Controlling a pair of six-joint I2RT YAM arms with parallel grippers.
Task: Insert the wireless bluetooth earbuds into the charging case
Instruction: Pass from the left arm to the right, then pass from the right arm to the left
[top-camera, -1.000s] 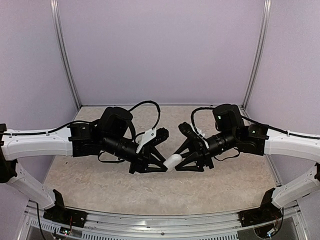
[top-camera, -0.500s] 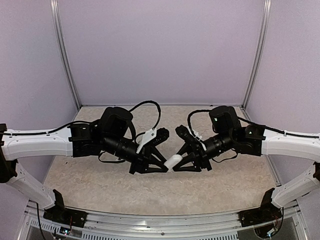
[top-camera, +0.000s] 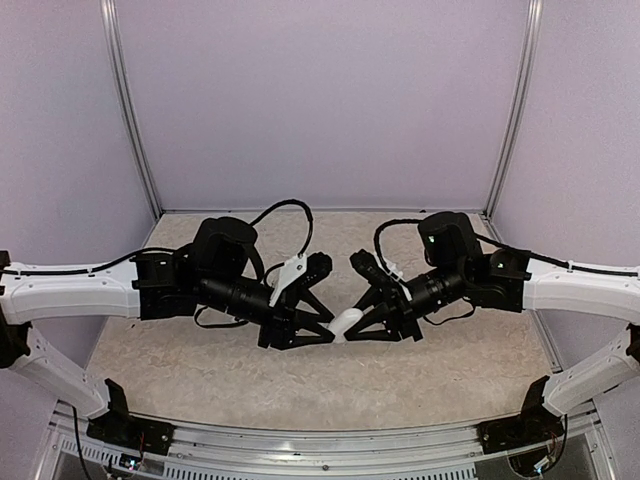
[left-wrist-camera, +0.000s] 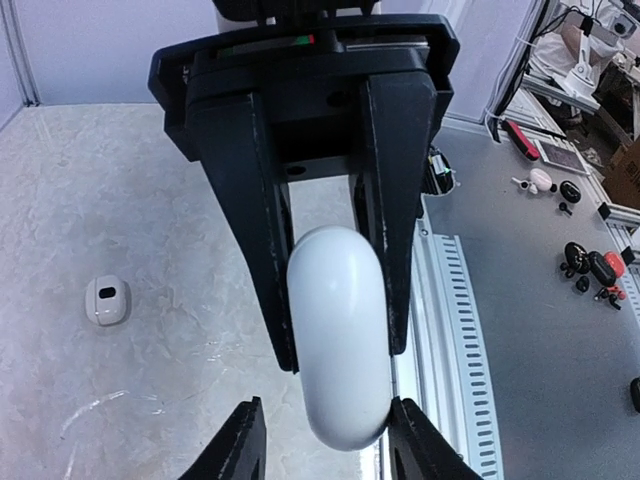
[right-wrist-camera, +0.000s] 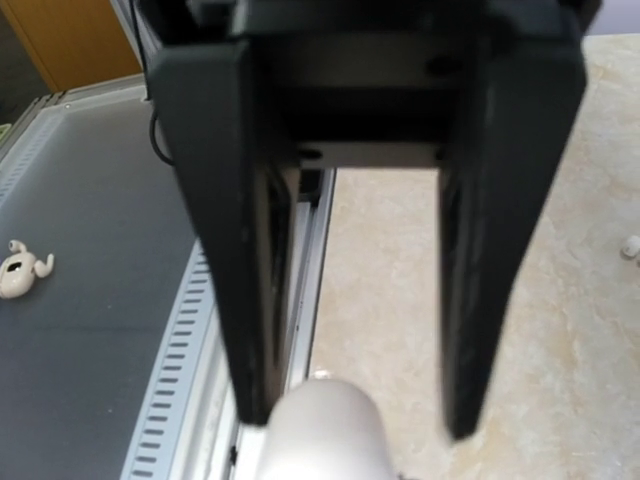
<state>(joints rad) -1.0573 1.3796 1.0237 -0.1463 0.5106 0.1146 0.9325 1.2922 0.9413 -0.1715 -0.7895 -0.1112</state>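
Above the middle of the table (top-camera: 200, 372), the oval object (left-wrist-camera: 338, 340) sits between the two grippers, which meet tip to tip. The right gripper (left-wrist-camera: 340, 352) has a finger against either side of it, and its other end lies between the spread fingers of the left gripper (left-wrist-camera: 326, 408), to the left. The charging case (left-wrist-camera: 107, 300) rests on the table behind them, toward the back edge. One earbud (right-wrist-camera: 630, 245) lies on the table, also on the back side.

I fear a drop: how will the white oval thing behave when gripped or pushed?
Probably slippery: the white oval thing looks glossy and rounded, and the right jaws pinch only one end. Likely stiff: undented where pinched. Pushed, it may roll.
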